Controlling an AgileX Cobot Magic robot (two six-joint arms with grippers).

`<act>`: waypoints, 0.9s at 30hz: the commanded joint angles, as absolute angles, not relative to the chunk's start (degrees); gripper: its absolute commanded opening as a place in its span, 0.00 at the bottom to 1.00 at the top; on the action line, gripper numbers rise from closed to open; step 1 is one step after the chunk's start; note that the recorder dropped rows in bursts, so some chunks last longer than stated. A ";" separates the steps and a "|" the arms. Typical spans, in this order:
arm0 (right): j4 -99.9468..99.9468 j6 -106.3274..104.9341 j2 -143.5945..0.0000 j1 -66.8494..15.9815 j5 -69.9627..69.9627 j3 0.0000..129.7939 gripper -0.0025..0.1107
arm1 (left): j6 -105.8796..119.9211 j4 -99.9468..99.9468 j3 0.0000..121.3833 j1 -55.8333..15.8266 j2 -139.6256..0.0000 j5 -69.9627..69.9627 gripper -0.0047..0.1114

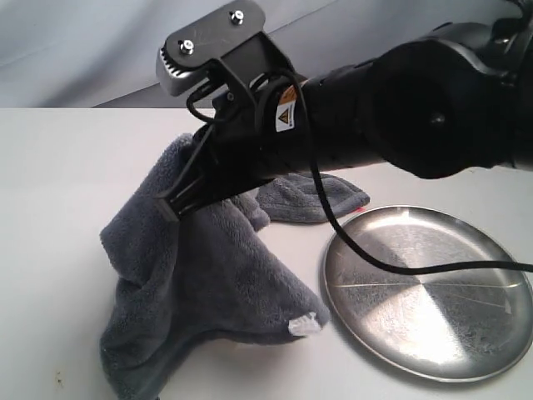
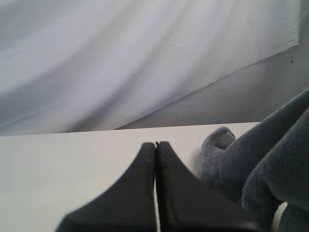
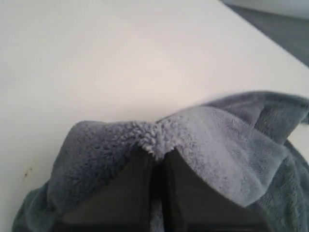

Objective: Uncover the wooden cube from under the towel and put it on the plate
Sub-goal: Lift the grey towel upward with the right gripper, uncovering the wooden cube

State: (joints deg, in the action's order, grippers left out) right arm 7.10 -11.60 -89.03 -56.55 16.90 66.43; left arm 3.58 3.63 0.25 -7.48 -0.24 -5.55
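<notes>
My right gripper [image 1: 172, 208] was clamped on a fold of the towel [image 1: 208, 283], left of centre in the exterior view. The wrist view showed the fluffy pile bunching out just past my closed tips. From that pinch the cloth hung like a tent, and its lower edge and white tag [image 1: 304, 325] hung above the table [image 1: 58, 167] at the bottom of the frame. Another part of the towel lay flat behind my arm near the middle, close to the upper rim of the plate [image 1: 429, 292], which sat bare at lower right. My left gripper [image 2: 155, 145] had its jaws pressed together on nothing, just beside a towel fold.

I could not see the wooden cube in any view. I judged it was hidden under the draped folds or behind my arm, but I could not tell which.

My hold looked like a thin nip of loose pile, so the weight of the hanging cloth could pull it free. With some towel on the table, a sideways pull might drag the cube along or tip it. A swing to the right could dump the cloth onto the plate. My black cable [image 1: 366, 258] looped over the plate and might snag.
</notes>
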 commanded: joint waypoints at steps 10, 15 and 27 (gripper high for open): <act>0.33 -7.16 -88.48 -49.88 2.31 66.76 0.02 | 3.52 3.77 0.00 -7.36 0.00 -4.94 0.04; 0.49 -7.16 -88.48 -47.08 -2.77 66.76 0.02 | 3.52 3.77 0.00 -7.36 0.00 -4.94 0.04; 0.64 -7.25 -88.63 -39.30 -1.33 66.76 0.02 | 3.52 3.77 0.00 -7.36 0.00 -4.94 0.04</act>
State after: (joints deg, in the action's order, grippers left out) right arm 0.72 -7.50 -88.94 -40.75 -3.12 66.43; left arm 3.58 3.63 0.25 -7.48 -0.24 -5.55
